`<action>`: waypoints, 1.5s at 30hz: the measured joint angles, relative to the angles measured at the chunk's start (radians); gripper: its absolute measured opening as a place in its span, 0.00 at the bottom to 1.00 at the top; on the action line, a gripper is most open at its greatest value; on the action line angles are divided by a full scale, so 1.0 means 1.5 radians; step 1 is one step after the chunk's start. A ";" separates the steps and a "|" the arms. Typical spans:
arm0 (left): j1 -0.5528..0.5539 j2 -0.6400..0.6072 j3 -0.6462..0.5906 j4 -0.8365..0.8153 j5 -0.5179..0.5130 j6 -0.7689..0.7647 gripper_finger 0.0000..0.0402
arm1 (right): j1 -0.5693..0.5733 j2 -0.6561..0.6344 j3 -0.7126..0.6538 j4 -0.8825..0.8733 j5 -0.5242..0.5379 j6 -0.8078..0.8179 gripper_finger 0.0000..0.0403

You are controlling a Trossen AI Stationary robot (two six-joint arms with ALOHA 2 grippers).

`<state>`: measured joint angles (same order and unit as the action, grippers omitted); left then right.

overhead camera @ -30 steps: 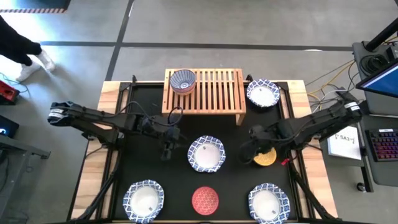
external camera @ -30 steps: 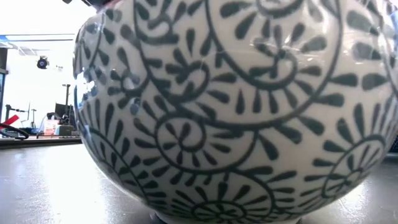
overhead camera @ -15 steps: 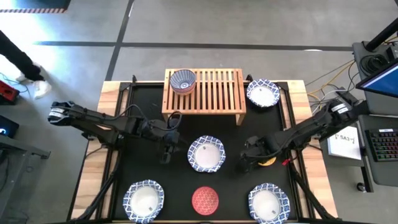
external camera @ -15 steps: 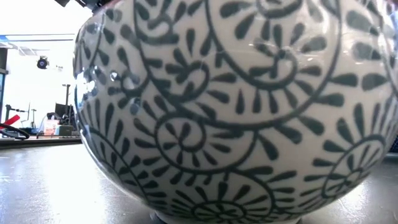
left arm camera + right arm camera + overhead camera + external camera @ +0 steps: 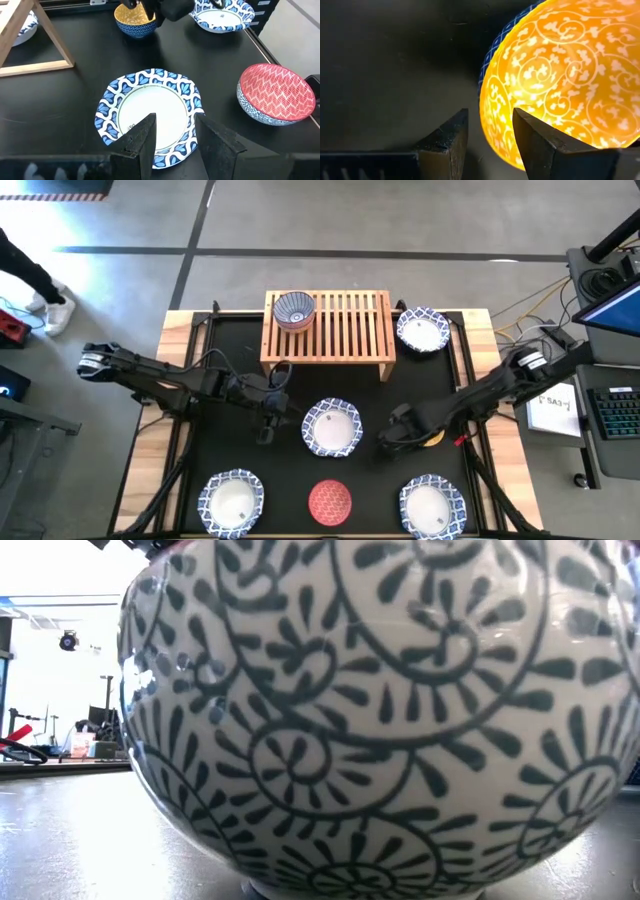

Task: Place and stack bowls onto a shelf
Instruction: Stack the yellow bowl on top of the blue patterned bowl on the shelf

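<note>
Black mat (image 5: 290, 470) on a wood-edged table, grey floor around, a person's legs at the far left edge of the high view. Shelf (image 5: 340, 330) sits at the back centre of the mat; one small blue-patterned bowl (image 5: 294, 310) is on its left end, rest of the slats bare.

White bowls: one just right of the shelf (image 5: 421, 331), one mid-mat (image 5: 332, 426), two at the front corners, left (image 5: 231, 501) and right (image 5: 432, 505). Red bowl (image 5: 330, 501) sits front centre between them. Low view is filled by the side of one patterned bowl (image 5: 390, 710), nothing else readable.

Right gripper (image 5: 392, 438) is down at the yellow bowl (image 5: 430, 435), right of the centre bowl. Wrist view: fingers (image 5: 445, 145) parted, straddling the near rim of the yellow bowl (image 5: 560, 85), not yet closed on it.

Left gripper (image 5: 268, 423) hangs just left of the centre white bowl (image 5: 150, 110), fingers (image 5: 142, 142) spread, holding nothing.
</note>
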<state>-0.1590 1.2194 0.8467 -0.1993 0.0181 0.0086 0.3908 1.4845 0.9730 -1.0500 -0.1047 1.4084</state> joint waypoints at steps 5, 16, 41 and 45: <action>-0.006 0.000 0.001 -0.001 0.000 -0.001 0.30 | 0.000 0.026 -0.004 0.000 0.000 -0.030 0.33; -0.009 0.000 0.001 -0.014 0.000 0.068 0.30 | -0.001 0.016 -0.006 0.005 -0.028 -0.111 0.04; -0.008 0.003 0.003 0.108 0.142 0.257 0.30 | -0.005 -0.050 0.170 0.289 -0.143 -0.689 0.03; -0.010 0.016 0.003 0.152 0.225 0.277 0.30 | -0.005 0.001 0.227 0.289 -0.185 -0.837 0.03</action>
<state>-0.1735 1.2437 0.8505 0.0294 0.3559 0.4236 0.3836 1.4860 1.3135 -0.6163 -0.3816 0.1526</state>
